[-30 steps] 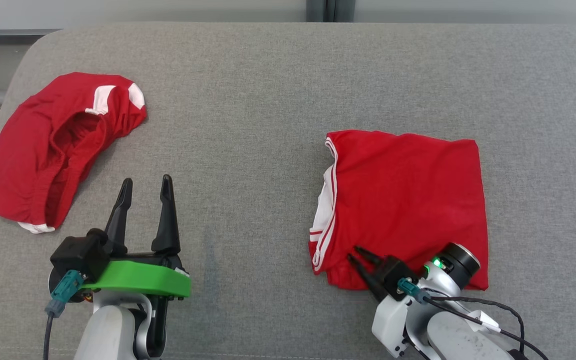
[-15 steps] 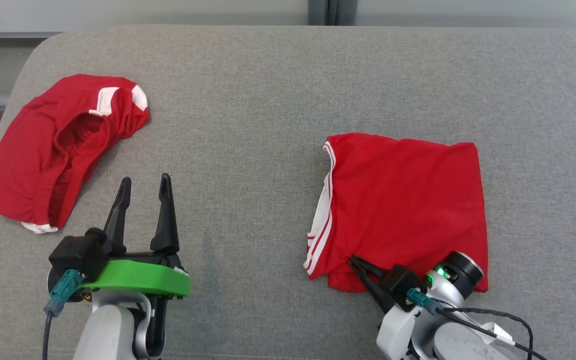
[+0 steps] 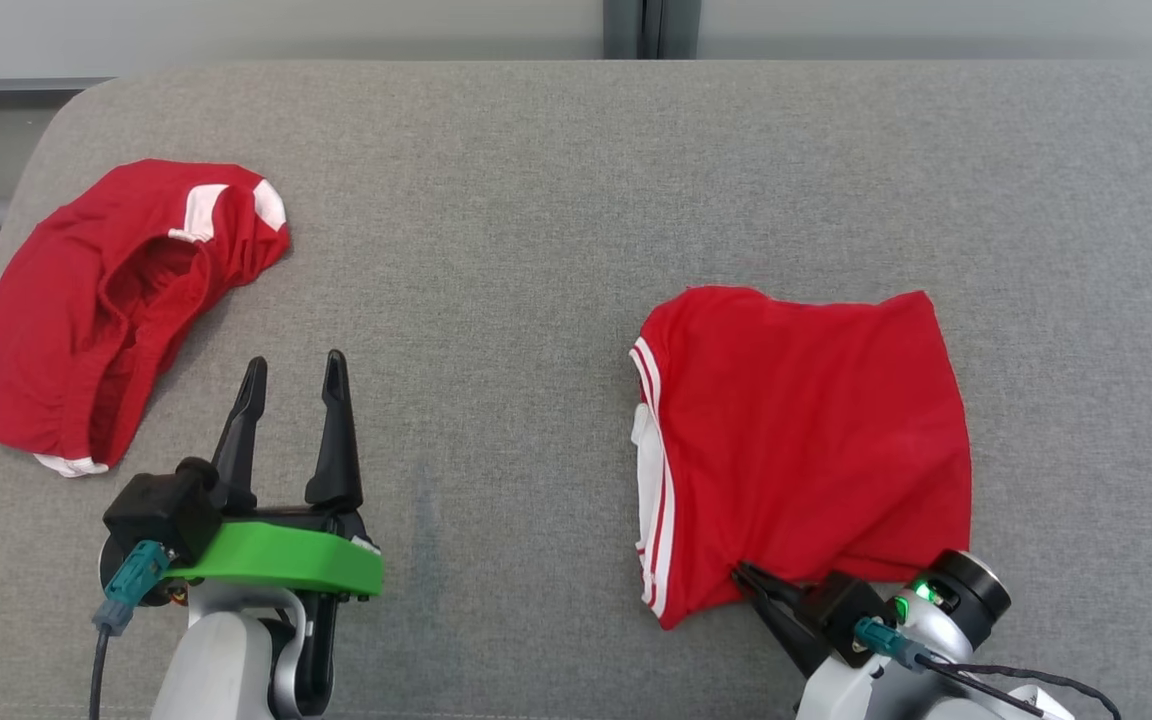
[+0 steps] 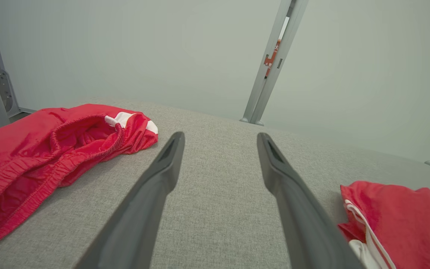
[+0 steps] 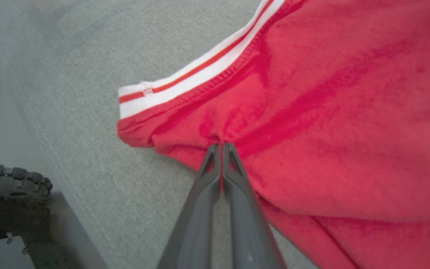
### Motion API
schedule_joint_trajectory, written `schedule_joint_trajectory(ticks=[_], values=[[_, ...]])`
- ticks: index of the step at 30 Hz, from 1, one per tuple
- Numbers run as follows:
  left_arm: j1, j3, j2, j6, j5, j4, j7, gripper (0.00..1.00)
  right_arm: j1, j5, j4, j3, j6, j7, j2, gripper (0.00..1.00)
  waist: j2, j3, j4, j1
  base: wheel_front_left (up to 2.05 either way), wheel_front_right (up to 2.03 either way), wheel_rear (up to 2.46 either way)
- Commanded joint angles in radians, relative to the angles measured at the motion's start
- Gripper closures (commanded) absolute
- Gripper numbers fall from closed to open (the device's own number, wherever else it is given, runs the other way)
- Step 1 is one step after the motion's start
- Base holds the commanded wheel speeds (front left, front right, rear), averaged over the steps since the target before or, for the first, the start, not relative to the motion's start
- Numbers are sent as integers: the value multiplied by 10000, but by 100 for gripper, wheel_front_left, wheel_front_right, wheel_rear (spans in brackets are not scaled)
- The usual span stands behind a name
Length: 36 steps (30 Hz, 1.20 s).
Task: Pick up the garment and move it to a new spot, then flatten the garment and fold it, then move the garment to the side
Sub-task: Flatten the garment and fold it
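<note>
Red tag point(image 4: 272, 59) on post point(image 4: 261, 97): too small to read. R gripper point(image 5: 221, 146) low, fingers pressed together, pinching near edge of red garment point(image 3: 806, 430), which lies ahead of its tips. L gripper point(image 3: 296, 362) spread wide over gray cushion point(image 3: 496, 250), red shorts point(image 3: 56, 340) to its left.
</note>
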<state>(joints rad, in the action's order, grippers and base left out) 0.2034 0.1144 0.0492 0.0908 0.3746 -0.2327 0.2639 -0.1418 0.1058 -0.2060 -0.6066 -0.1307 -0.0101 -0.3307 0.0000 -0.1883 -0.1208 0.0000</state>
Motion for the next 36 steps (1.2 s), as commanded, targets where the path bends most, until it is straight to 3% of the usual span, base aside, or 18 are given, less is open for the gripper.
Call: schedule_joint_trajectory(ticks=[1, 2, 3, 4, 13, 23, 31, 36], values=[[-35, 4, 27, -5, 15, -26, 2, 0, 153, 82, 71, -21, -1, 108, -69, 100, 0, 23, -21, 0, 0, 0, 0], [-46, -3, 27, -7, 9, -34, 2, 0, 214, 163, 74, -20, -1, 206, -59, 100, 0, 35, -28, 0, 0, 0, 0], [-62, -22, 27, -9, 0, -38, 2, 0, 230, 162, 90, -32, -1, 240, -67, 61, 0, 48, -30, 0, 0, 0, 0], [-80, -64, 27, 8, -17, -60, 0, 0, 257, 183, 97, 15, -1, 270, -52, 0, 0, 61, -29, 0, 0, 0, 0], [-206, -259, 27, 62, -108, -150, 2, 0, 325, 1443, 786, 647, -1, -715, 523, 0, 0, 331, 24, 0, 0, 0, 0], [-468, -651, 27, -24, -303, -74, 2, 0, 137, 1874, 1621, 3559, -1, -957, 1525, 0, 0, 780, 500, 0, 0, 0, 0], [-722, -821, 29, -10, -387, -109, 0, 0, -55, 1892, 1089, 5097, -1, -1008, 1974, 0, 0, 1218, 865, 0, 0, 0, 0], [-899, -863, 27, -14, -371, -213, 2, 0, -233, 1928, 388, 5371, -1, -1144, 1937, 0, 0, 1480, 1073, 0, 0, 0, 0]])
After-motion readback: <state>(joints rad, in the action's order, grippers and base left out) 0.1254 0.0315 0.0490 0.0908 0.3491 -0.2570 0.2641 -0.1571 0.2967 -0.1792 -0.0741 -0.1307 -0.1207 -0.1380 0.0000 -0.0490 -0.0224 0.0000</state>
